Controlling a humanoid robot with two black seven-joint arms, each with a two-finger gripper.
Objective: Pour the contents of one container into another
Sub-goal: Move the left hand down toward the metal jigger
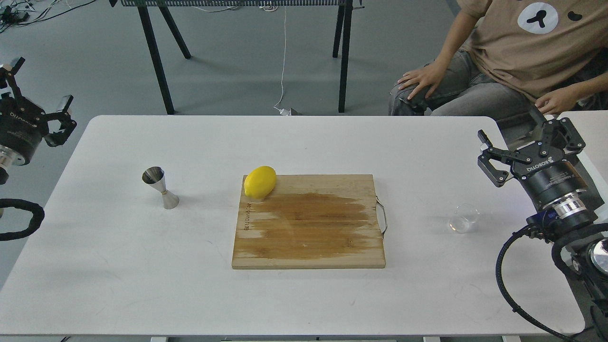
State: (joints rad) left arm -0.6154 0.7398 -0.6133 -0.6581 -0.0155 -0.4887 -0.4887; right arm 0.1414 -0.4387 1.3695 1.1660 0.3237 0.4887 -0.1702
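Head view: faint glass cup point(464, 218), rim indistinct

On my white tabletop point(118, 266) I count one shiny steel hourglass-shaped jigger point(160, 187), one small clear glass cup point(464, 218), one yellow lemon point(260, 182) and one wooden cutting board point(308, 232). At the frame's upper right sits one person point(522, 52).

Jigger point(160, 188) left of board point(308, 237); cup point(464, 218) right.
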